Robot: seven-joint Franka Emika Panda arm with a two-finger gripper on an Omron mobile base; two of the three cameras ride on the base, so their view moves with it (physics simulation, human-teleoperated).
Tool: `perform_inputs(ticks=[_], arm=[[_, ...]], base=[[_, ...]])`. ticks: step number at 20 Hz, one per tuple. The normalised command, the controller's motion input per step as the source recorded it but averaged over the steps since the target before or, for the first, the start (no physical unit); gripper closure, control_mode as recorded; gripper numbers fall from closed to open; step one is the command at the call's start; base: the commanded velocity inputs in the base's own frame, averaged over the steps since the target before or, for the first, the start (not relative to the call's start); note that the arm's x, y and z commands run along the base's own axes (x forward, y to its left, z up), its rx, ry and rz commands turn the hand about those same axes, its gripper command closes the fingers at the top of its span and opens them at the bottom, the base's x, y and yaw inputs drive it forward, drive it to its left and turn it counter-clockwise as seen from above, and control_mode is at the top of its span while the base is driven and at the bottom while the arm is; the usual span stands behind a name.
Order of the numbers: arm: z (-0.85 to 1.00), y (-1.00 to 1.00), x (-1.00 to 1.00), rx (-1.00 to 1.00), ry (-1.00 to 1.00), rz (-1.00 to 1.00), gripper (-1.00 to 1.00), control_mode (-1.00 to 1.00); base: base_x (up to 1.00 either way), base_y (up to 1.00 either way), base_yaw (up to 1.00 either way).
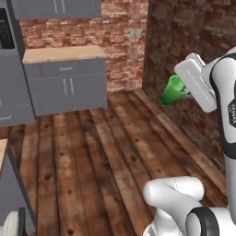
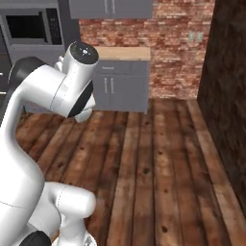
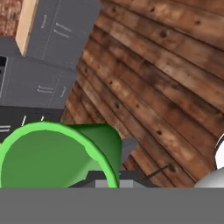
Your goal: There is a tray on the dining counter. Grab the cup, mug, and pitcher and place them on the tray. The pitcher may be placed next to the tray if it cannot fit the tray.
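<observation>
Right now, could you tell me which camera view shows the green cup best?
The left base view: the whole cup hangs tilted in the air, held at the claw. The hand view crops it to its rim and inside; in the right base view the arm stands in the way.

The arm is raised, its end effector (image 1: pixel 183 90) clamped shut.

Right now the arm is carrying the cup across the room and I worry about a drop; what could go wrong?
The cup hangs tilted, held at its rim by the gripper high over the wood floor; a jolt could shake it loose.
</observation>
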Motion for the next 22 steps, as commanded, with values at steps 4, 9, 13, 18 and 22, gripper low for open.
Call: perform_inputs(ticks=[4,9,13,18,22], arm=[[0.00,0.00,0.00,0.00,0.00,0.00,1.00,1.00],[0.00,0.00,0.00,0.00,0.00,0.00,1.00,1.00],[0.00,0.00,0.00,0.00,0.00,0.00,1.00,1.00],[0.00,0.00,0.00,0.00,0.00,0.00,1.00,1.00],[0.00,0.00,0.00,0.00,0.00,0.00,1.00,1.00]], base=[[0.12,0.01,0.80],[0.18,0.00,0.81],[0.29,0.00,0.78],[0.32,0.00,0.78],[0.40,-0.36,0.72]])
